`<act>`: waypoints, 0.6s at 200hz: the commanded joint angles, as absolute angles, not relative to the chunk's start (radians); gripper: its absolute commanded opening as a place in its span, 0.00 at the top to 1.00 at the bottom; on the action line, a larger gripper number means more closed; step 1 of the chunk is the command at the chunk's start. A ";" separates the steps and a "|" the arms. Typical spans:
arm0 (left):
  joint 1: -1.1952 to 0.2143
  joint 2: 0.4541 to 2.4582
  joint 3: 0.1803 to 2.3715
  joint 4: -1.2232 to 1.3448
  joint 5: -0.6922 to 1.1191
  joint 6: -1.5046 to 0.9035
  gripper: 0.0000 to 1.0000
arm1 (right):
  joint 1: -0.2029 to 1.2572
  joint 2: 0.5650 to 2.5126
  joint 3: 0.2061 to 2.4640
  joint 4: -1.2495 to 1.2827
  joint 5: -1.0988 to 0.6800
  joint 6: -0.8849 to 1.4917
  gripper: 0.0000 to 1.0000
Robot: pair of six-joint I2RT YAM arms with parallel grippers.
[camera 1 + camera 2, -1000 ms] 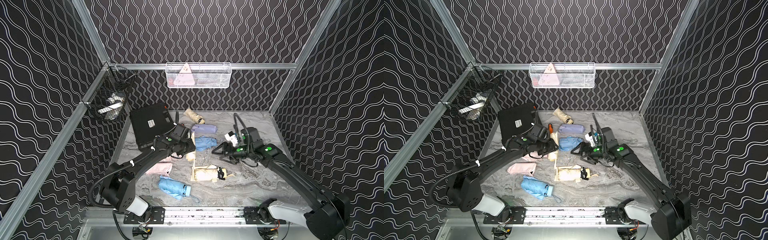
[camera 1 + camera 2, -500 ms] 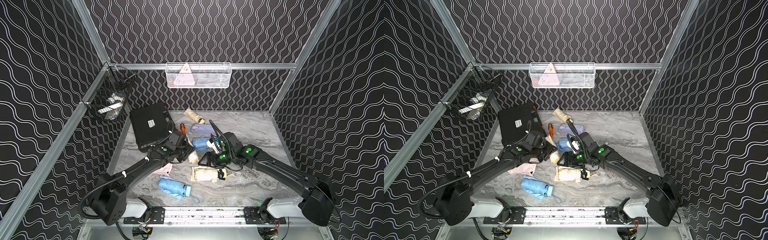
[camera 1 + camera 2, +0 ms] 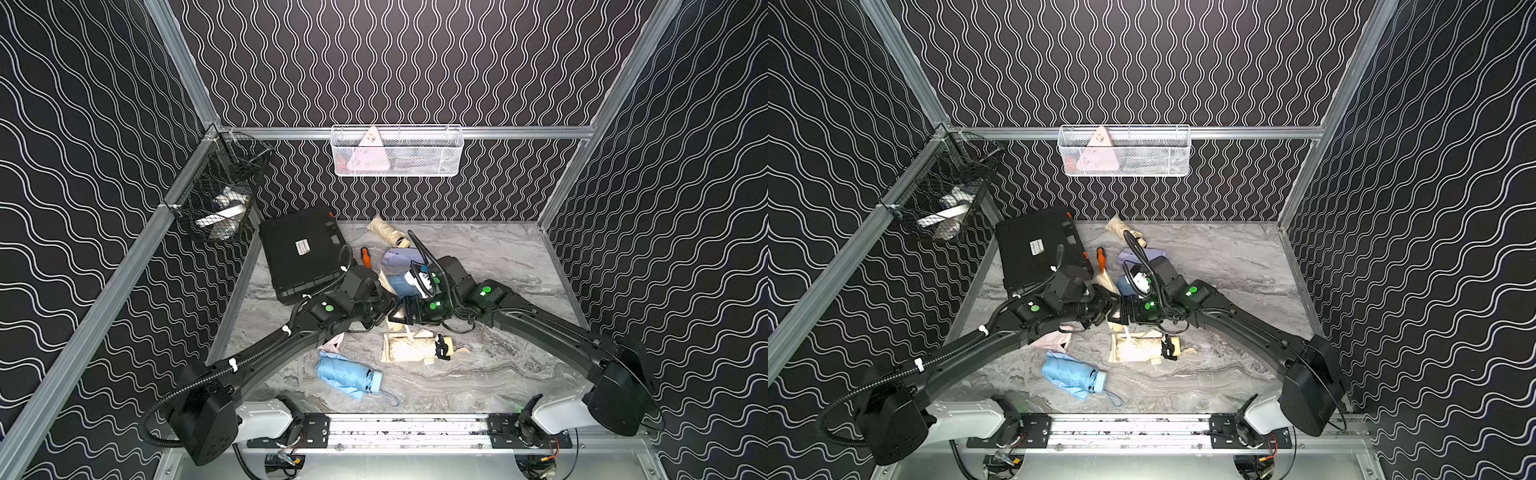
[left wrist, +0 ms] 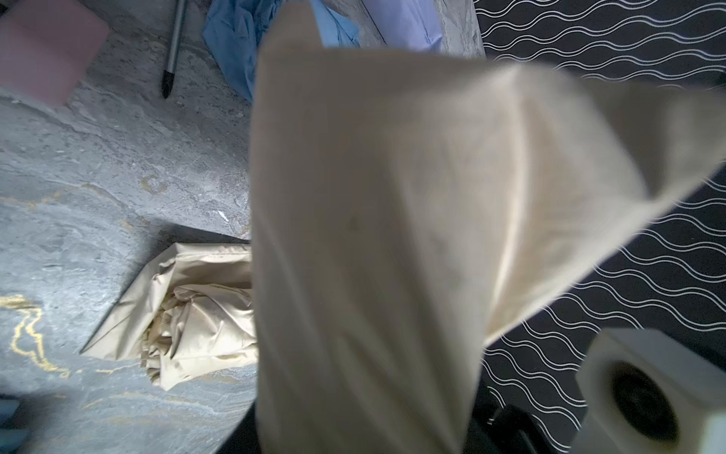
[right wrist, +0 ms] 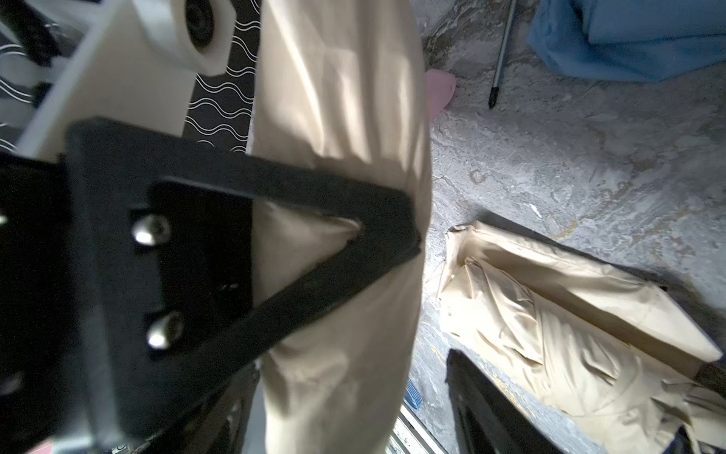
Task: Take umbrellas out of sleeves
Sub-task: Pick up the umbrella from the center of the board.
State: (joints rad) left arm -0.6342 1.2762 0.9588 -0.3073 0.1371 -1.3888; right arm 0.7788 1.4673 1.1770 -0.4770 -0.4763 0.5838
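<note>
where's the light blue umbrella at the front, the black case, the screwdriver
light blue umbrella (image 3: 347,376), in a top view, bunched fabric
black case (image 3: 286,266), in a top view, bare lid
screwdriver (image 3: 365,255), in a top view, orange handle

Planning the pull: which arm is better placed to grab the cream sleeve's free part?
Right: the right gripper sits at the sleeve, jaws apart around it; the left gripper is busy clamping it.
</note>
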 commanded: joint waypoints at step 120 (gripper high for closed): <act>-0.634 1.330 0.986 -0.196 0.213 -1.386 0.39 | 0.774 1.432 1.117 -0.382 -0.457 0.632 0.78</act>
